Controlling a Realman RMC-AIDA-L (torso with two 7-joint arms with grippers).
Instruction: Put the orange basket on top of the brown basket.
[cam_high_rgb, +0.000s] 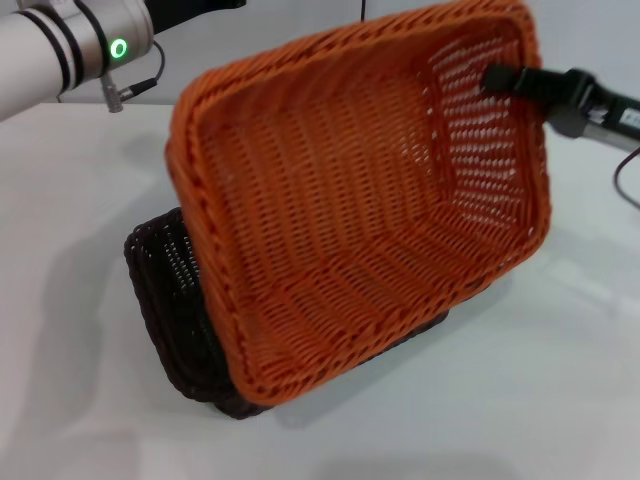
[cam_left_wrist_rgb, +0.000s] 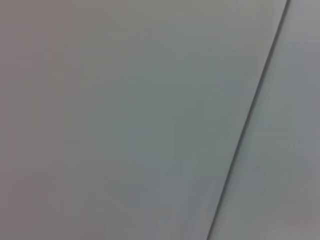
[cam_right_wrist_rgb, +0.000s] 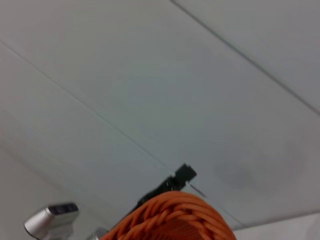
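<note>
The orange basket (cam_high_rgb: 350, 200) is lifted and tilted steeply, its open side facing the head camera. Its lower long edge rests over the brown basket (cam_high_rgb: 175, 300), which stands on the table and shows at the left and along the lower right under it. My right gripper (cam_high_rgb: 500, 80) comes in from the right and is shut on the orange basket's right short rim, with one black finger inside the basket. A piece of the orange rim shows in the right wrist view (cam_right_wrist_rgb: 175, 220). My left arm (cam_high_rgb: 60, 45) is parked at the upper left; its gripper is partly out of view.
The white table (cam_high_rgb: 90, 400) lies all around the baskets. The left wrist view shows only a plain grey surface with a thin seam (cam_left_wrist_rgb: 250, 115). A cable (cam_high_rgb: 625, 180) hangs from the right arm.
</note>
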